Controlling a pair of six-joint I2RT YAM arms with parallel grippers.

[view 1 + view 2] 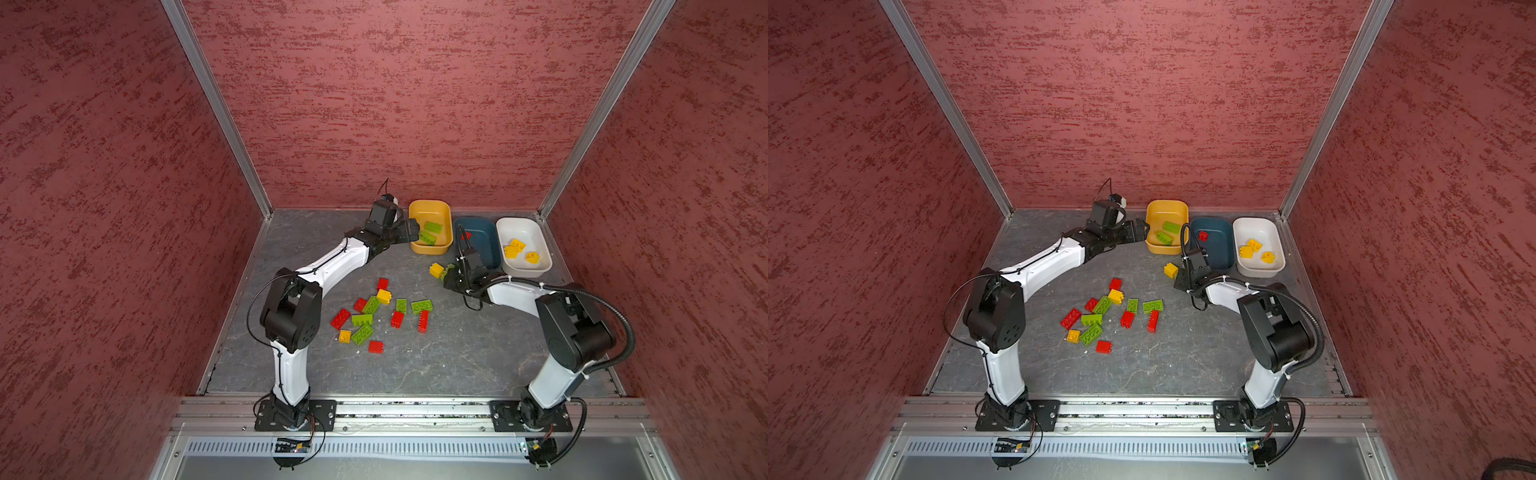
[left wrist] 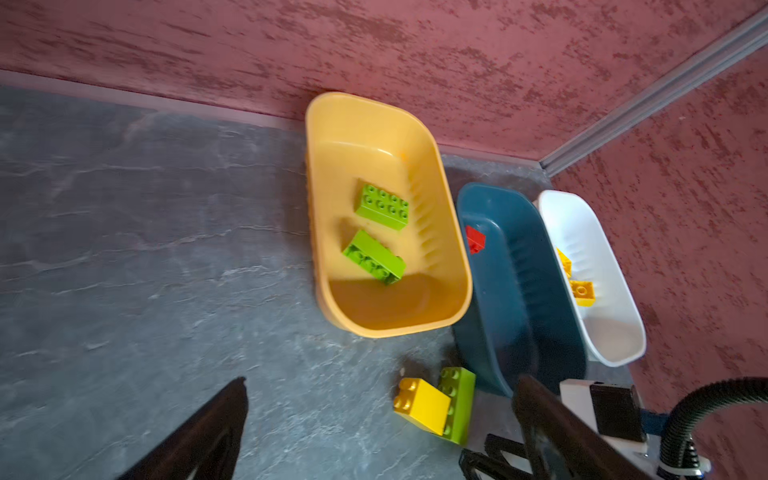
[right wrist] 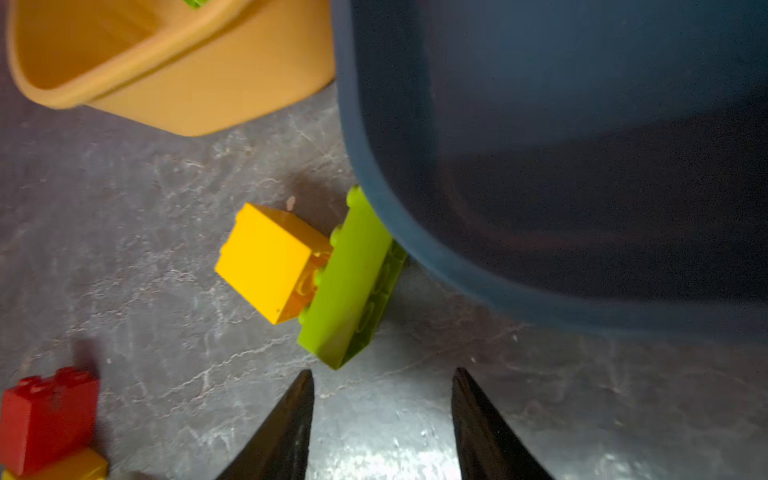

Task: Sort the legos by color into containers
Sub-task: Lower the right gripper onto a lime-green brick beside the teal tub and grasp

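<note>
Hovering empty, my right gripper (image 3: 383, 370) stands apart near a green brick (image 3: 353, 286) touching the blue tub (image 3: 361, 124); my left gripper (image 2: 381, 379) gapes wide.

No text, label, brand, number or sign can be read in any view. The legos (image 1: 362, 319) and the containers (image 1: 430, 249) show plain colour, with any marks on them too small to read.
</note>
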